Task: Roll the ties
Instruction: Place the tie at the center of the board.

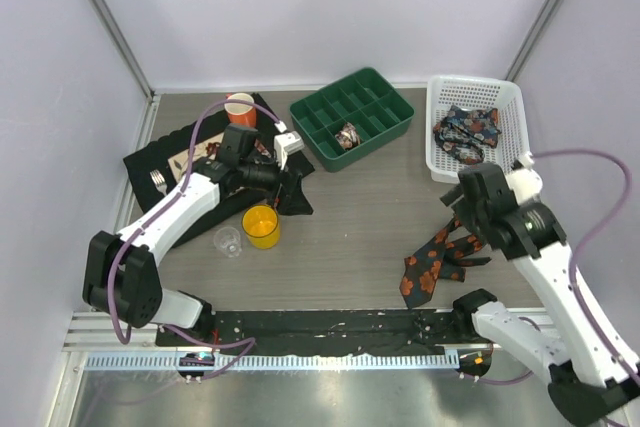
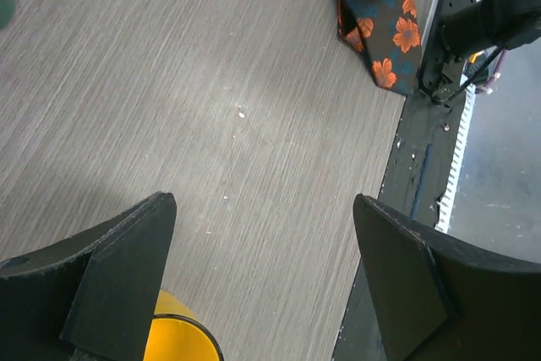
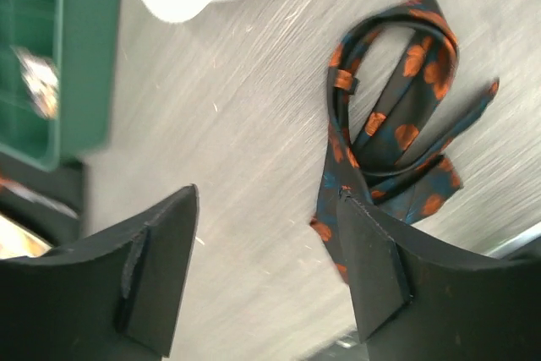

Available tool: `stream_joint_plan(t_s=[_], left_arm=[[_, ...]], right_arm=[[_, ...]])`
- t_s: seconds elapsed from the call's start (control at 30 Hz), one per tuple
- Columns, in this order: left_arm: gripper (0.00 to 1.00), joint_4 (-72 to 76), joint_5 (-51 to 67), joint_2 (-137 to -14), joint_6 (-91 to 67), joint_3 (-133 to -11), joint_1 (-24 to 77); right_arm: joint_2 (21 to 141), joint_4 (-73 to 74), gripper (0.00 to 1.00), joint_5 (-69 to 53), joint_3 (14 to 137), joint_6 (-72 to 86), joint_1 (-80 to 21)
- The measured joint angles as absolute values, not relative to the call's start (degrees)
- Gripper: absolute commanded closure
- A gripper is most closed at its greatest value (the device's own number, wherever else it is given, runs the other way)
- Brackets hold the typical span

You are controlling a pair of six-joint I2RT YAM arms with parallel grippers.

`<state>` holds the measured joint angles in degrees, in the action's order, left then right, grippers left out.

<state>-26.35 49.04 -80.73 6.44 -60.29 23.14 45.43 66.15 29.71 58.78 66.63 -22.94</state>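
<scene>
Right gripper [image 3: 266, 209]: mine; jaws set wide, nothing between them, hanging well above the loose tie [image 3: 397, 124].
Left gripper [image 2: 264, 209]: mine; likewise wide and empty, over bare bench [image 1: 350, 237] beside the yellow cup [image 2: 173, 340].
White basket [image 1: 475, 80]: far right; holds one bundled tie [image 1: 468, 132].
Green tray [image 1: 330, 91]: far middle; one coiled tie [image 1: 348, 135] in a compartment.
Loose tie, handling: lies near right on the bench in slack, overlapping loops. I judge it light, limp and smooth, so it would sag and unfold if lifted mid-length. Suggested hold: pinch one end flat against the bench and roll from there.
</scene>
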Motion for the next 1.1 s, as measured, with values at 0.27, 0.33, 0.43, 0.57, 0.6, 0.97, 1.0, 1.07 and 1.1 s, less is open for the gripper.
stream_joint_plan(t_s=[0.27, 0.33, 0.43, 0.57, 0.6, 0.97, 1.0, 1.07, 1.1], left_arm=[[0.09, -25.08, 48.31, -80.73, 3.6, -60.27, 22.35], [0.09, -24.91, 47.92, -80.66, 3.29, -60.2, 22.31], [0.09, -24.08, 47.51, -80.42, 2.5, -59.79, 22.13], [0.09, -23.14, 47.07, -80.31, 1.5, -59.44, 22.11], [0.09, -22.65, 46.98, -80.18, 1.06, -59.2, 22.09], [0.12, -18.31, 47.7, -79.61, -2.83, -56.34, 22.09], [0.12, -18.11, 47.9, -79.61, -2.94, -56.18, 22.09], [0.12, -17.69, 48.31, -79.61, -3.09, -55.99, 22.09], [0.12, -17.61, 48.62, -79.61, -3.09, -55.99, 22.09]], right_arm=[[66.35, 67.24, 0.29, 18.37, 68.84, 41.43, -23.05], [69.93, 67.83, 0.24, 17.82, 67.92, 38.76, -23.16], [72.84, 67.22, 0.22, 16.47, 64.01, 36.84, -23.14], [73.43, 65.78, 0.13, 14.74, 57.78, 37.36, -23.14], [73.43, 65.19, 0.13, 14.5, 55.81, 37.89, -23.14], [76.55, 57.84, 0.17, 15.46, 44.84, 43.33, -23.14], [76.86, 56.95, 0.17, 15.86, 44.84, 43.51, -23.14], [77.49, 55.64, 0.17, 16.38, 44.95, 43.51, -23.14], [77.62, 55.37, 0.16, 16.36, 45.21, 43.42, -23.14]])
